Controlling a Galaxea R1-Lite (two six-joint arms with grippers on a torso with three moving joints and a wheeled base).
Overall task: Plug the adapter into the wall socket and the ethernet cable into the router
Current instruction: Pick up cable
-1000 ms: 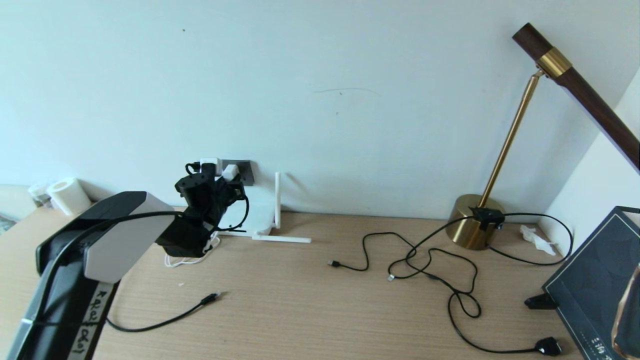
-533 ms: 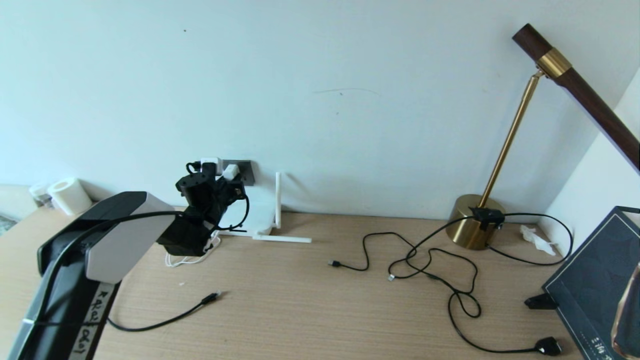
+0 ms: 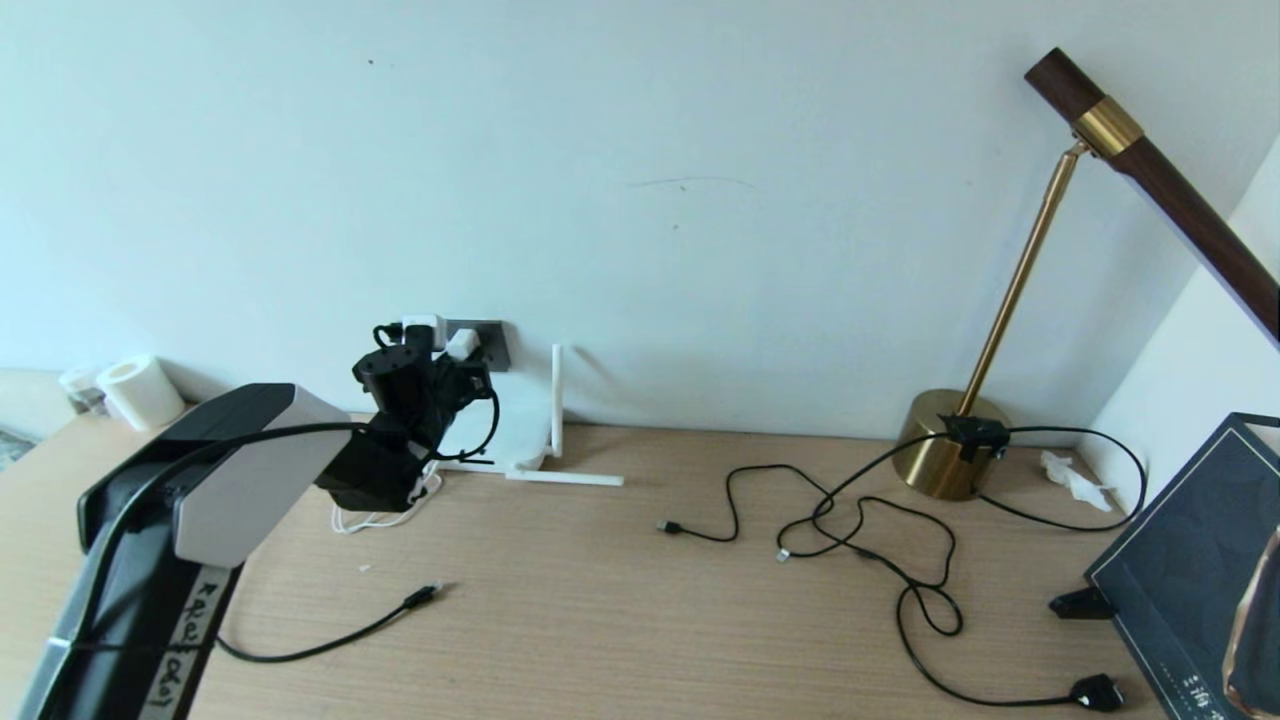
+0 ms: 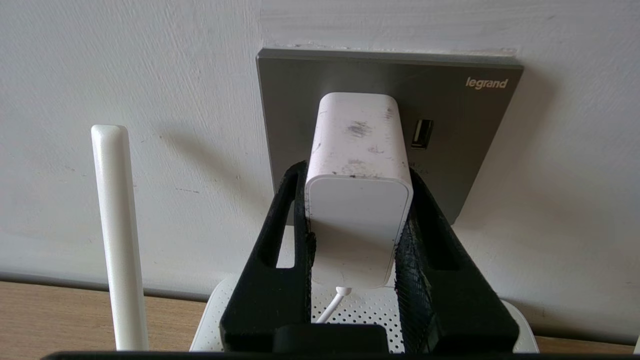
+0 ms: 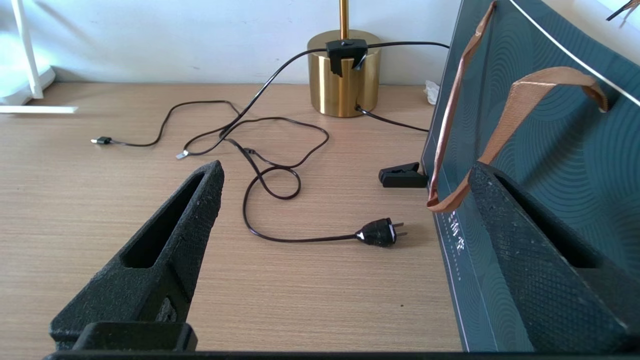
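Observation:
My left gripper [image 4: 357,172] is shut on the adapter [image 4: 357,200], a white block gripped by its two sides. The adapter's far end meets the dark grey wall socket [image 4: 465,125]; its prongs are hidden. A thin white cord [image 4: 330,310] hangs from it over the router [image 4: 350,320]. In the head view the left gripper [image 3: 455,365] is at the wall socket [image 3: 492,342], above the router [image 3: 515,425]. The ethernet cable [image 3: 300,652] lies loose on the desk, its plug [image 3: 422,596] free. My right gripper [image 5: 347,172] stands open and holds nothing.
A brass lamp [image 3: 940,455] stands at the back right, its black cord [image 3: 900,570] looping over the desk to a plug [image 3: 1095,692]. A dark green paper bag [image 3: 1190,580] stands at the right edge, with a black clip [image 5: 402,176] beside it. Paper rolls [image 3: 135,390] sit far left.

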